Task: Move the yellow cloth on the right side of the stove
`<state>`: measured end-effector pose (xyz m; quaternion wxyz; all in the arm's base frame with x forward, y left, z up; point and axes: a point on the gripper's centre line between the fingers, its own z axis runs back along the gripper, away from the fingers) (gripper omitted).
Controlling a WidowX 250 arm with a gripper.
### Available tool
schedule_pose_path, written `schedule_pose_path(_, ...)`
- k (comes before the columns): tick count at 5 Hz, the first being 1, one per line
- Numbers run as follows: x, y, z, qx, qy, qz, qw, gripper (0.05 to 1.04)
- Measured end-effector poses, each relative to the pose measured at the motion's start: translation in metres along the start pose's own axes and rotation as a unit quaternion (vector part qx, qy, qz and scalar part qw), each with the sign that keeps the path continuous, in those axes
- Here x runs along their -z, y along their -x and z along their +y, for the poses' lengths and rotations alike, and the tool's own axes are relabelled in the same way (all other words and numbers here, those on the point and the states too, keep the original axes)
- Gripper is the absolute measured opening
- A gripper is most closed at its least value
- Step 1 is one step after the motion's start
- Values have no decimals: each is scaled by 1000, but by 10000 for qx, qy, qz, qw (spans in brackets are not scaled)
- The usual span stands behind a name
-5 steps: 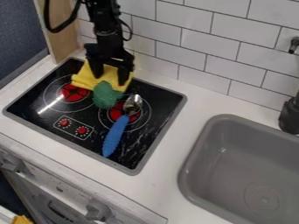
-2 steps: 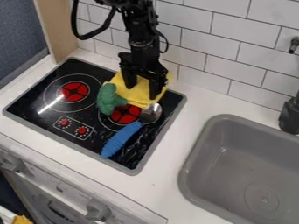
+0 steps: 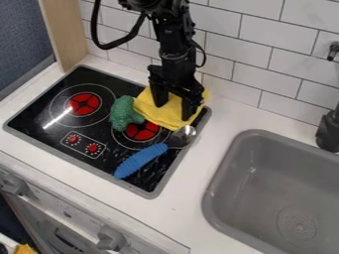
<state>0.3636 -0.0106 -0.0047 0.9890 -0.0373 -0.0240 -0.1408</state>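
Shifted rightward, the yellow cloth (image 3: pixel 153 113) is seen at the rear right corner of the stove (image 3: pixel 99 130), beneath the gripper (image 3: pixel 173 112), its fingers spread; the blue-handled spoon (image 3: pixel 141 160) has been swivelled.

The toy broccoli (image 3: pixel 124 113) lies just beside the spoon (image 3: pixel 140 161), whose metal bowl points up and right, its blue handle down and left. The grey sink (image 3: pixel 224 184) is set into the white worktop (image 3: pixel 184 211) at right, a round drain (image 3: pixel 296 224) in its floor. A black tap (image 3: pixel 329 131) stands at its far edge. White tiles (image 3: pixel 281 79) line the wall; a wooden board (image 3: pixel 66 34) stands upright at left.
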Motion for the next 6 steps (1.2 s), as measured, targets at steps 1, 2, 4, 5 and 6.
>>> schedule_pose_path(1, 0, -1, -7, 100, 6, 7, 9999, 999)
schedule_pose_path(2, -1, 0, -23, 230, 25, 26, 9997, 1000)
schedule_pose_path(4, -20, 8, -31, -3, -47, -32, 10000, 1001)
schedule_pose_path(5, -46, 8, -36, 67, -56, -378, 9992, 1000)
schedule_pose_path(6, -79, 16, -36, 19, 29, -786, 9969, 1001)
